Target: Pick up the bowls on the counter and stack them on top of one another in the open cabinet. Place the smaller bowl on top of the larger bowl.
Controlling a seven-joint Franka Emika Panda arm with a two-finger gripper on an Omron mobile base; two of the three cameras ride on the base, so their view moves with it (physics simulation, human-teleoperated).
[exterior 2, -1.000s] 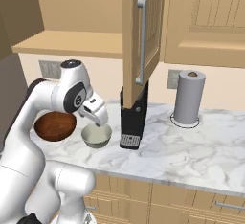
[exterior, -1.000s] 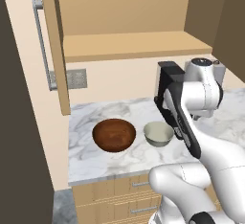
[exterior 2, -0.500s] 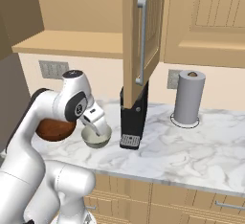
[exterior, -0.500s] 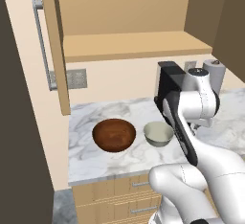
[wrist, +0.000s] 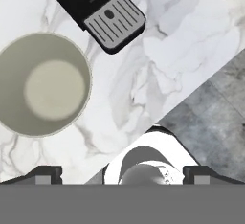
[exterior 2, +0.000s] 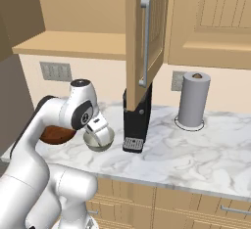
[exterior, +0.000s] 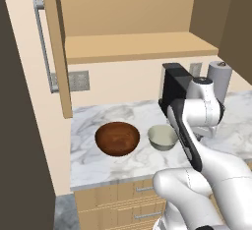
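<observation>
Larger bowl [exterior 2: 55, 136]: half-hidden behind arm, beside smaller bowl [wrist: 42, 85]. Gripper [wrist: 122, 174]: fingers spread wide, empty, touching nothing, off to the side of smaller bowl.

Veined marble counter [exterior: 103, 165]; wood-like brown bowl [exterior: 117, 138].

A wide, shallow, dark reddish-brown bowl [exterior: 117, 138] sits upright on the white-and-grey veined marble counter [exterior: 98, 167], just beside a smaller pale grey-green bowl [exterior: 162, 137], under the open tan wooden cabinet [exterior: 133, 47].
</observation>
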